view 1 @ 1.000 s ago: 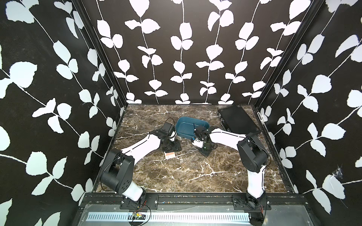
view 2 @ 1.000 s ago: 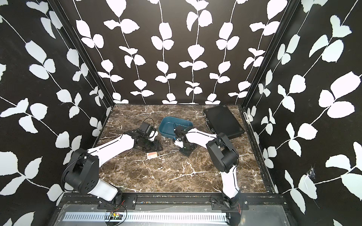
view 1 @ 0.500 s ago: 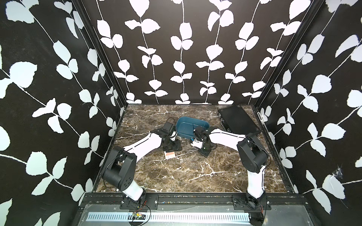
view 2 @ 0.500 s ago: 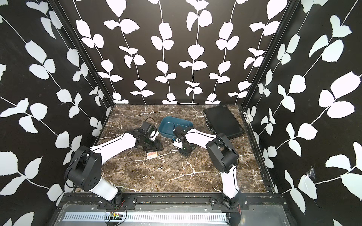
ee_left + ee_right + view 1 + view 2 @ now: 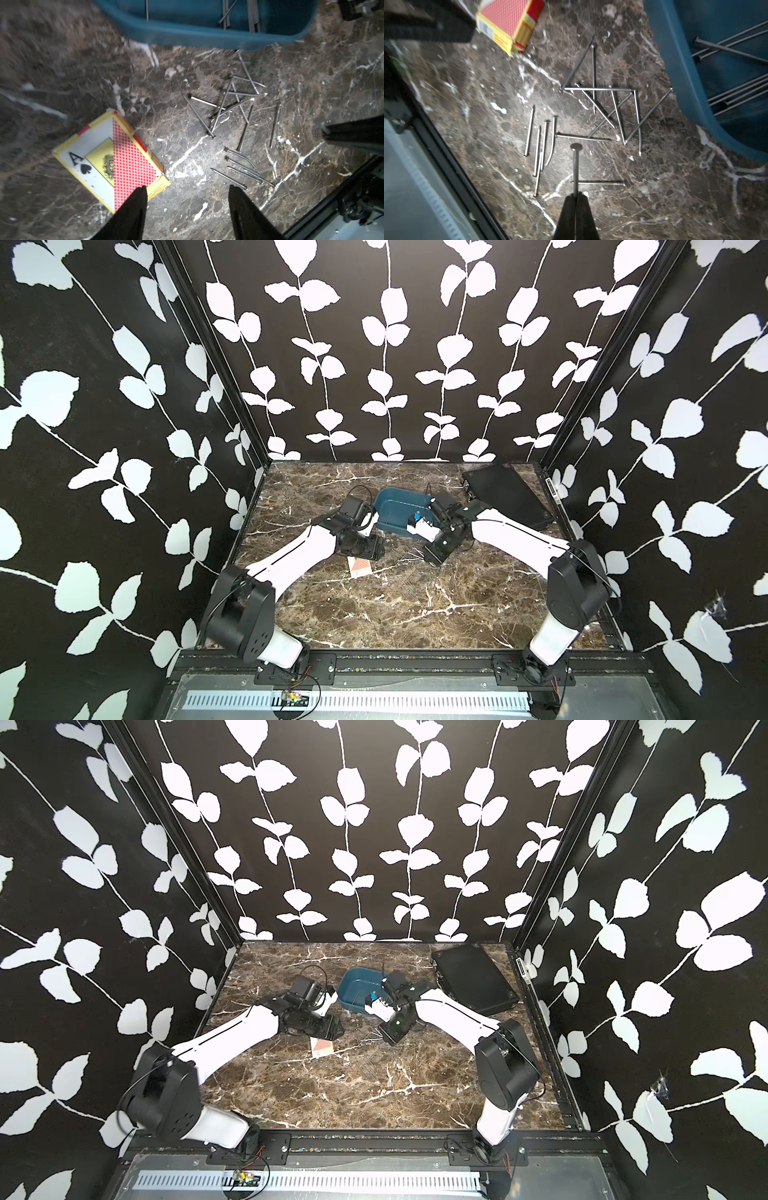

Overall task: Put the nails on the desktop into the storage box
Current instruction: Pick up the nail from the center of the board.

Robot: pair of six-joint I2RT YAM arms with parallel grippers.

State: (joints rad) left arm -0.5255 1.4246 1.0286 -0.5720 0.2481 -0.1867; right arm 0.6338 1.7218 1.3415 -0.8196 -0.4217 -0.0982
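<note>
Right gripper (image 5: pixel 575 195) clamps a nail (image 5: pixel 575 166) — shaft straight out, head foremost — left gripper (image 5: pixel 187 191) stands open.

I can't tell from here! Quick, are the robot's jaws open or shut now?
Left gripper: jaws open, holding nothing.
Right gripper: jaws shut on a thin silvery-grey metal nail.

Black walls (image 5: pixel 353 406) printed with white leaf vines enclose 3 sides; black corner posts (image 5: pixel 232 404).

A staged robot test booth is indicated: a brown marble-patterned tabletop (image 5: pixel 374 614) is enclosed by black leaf-printed wall panels (image 5: pixel 353 364), and white-and-black robot arms (image 5: pixel 291 560) are bolted to a black metal front rail (image 5: pixel 415 657).
</note>
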